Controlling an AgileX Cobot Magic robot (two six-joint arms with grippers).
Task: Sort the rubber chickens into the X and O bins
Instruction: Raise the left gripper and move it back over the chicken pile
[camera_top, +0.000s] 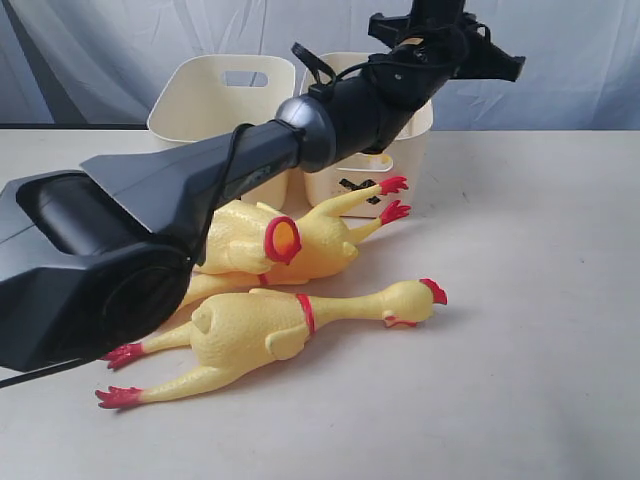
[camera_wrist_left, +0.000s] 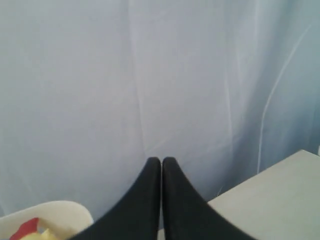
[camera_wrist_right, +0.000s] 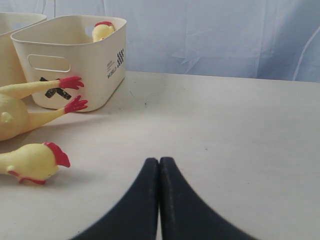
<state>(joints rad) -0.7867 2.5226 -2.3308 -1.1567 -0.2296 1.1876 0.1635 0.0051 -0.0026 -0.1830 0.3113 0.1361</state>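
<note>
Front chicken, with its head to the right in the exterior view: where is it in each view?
Exterior view: front chicken, low centre, nearest the camera.
Left wrist view: not in it.
Right wrist view: front chicken, head only, nearer the camera than the X bin.
Shared landmark: X bin, in exterior and right wrist views.

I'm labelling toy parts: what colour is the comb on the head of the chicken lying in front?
Red. The comb shows best in the exterior view.

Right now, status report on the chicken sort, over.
Left tool, right tool shut, empty. One chicken in X bin, two chickens on table. Left arm above X bin.
</note>
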